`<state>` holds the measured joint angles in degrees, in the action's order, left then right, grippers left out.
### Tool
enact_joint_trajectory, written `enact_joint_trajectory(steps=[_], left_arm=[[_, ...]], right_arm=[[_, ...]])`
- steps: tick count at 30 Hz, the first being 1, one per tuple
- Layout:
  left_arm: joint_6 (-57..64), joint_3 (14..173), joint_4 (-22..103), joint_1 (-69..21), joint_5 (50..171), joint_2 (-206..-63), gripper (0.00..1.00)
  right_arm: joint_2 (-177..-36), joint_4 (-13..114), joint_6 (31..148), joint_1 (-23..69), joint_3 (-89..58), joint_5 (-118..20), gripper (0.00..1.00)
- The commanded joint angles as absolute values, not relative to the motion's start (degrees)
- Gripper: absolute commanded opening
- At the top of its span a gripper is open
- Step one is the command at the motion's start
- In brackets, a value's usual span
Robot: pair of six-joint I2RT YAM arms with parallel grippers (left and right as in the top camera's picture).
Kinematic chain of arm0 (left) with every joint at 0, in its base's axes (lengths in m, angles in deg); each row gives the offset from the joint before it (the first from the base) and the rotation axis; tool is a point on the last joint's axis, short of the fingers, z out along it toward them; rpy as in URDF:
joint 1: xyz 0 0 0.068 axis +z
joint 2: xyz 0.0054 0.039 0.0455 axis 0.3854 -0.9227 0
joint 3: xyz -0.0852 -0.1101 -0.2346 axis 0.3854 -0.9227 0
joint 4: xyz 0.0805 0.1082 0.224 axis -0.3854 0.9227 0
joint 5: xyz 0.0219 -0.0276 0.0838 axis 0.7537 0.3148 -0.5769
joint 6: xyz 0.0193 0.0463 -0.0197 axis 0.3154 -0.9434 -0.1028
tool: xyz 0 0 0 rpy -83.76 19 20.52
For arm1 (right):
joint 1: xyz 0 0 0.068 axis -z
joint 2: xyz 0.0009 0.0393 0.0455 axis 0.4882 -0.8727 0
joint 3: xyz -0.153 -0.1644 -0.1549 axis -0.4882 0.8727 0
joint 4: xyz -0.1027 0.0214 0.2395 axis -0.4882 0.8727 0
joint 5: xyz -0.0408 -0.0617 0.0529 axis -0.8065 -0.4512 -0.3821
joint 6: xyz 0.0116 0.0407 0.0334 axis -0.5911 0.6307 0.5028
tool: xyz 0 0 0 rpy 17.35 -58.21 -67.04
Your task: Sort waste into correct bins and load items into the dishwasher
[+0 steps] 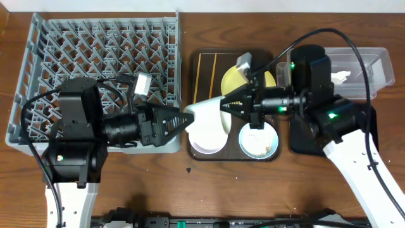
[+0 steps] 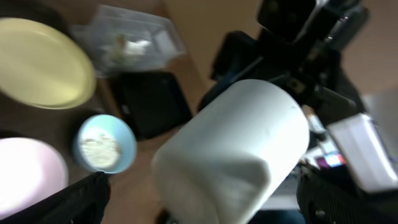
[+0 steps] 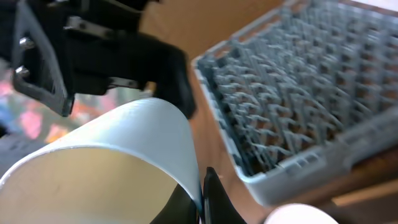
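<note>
**Wooden table, cup between two arms**

Wood table (image 1: 158, 183) below, the small white cup (image 1: 209, 114) hangs on its side over the serving tray (image 1: 202, 69), at its nine o'clock edge. The right jaws pinch the cup's rim. The left jaws stand spread around its base, not yet closed. It looks like a handover, since the dishwasher (image 1: 95, 63) lies at nine o'clock, nearer the left arm.

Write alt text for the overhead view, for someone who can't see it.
Two arms meet over a brown tray, with a white cup on its side between the left tool and the right tool. On the tray are a white bowl, a light blue bowl holding scraps and a yellow plate; a grey dish rack lies by the left arm.
</note>
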<state>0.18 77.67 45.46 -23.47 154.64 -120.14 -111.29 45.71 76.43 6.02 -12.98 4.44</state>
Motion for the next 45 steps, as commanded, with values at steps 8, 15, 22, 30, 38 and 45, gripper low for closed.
enact_joint_trajectory(steps=[8, 15, 22, 30, 38, 45], left_arm=[[0.25, 78.59, 44.98, -23.4, 169.55, -119.95, 0.85], [0.25, 78.59, 45.0, -23.4, 172.2, -119.95, 0.8], [0.25, 78.59, 45.02, -23.4, 172.79, -119.93, 0.76], [0.25, 78.59, 45.0, -23.4, 171.41, -119.93, 0.57], [0.23, 78.59, 47.95, -23.4, 156.2, -118.57, 0.56], [0.05, 78.61, 60.96, -23.36, 118.78, -117.28, 0.56]], right_arm=[[-111.31, 36.85, 77.18, 1.83, -13.31, 7.61, 0.01], [-112.91, 33.25, 78.1, -0.77, -13.31, 6.12, 0.01], [-113.41, 31.61, 79.76, -1.39, -13.31, 4.2, 0.01], [-113.41, 31.67, 79.76, -1.3, -13.31, 2.73, 0.39], [-112.16, 39.94, 81.02, 5.81, -13.31, -8.42, 0.63], [-109.8, 49.9, 80.91, 11.99, -13.31, -9.14, 0.64]])
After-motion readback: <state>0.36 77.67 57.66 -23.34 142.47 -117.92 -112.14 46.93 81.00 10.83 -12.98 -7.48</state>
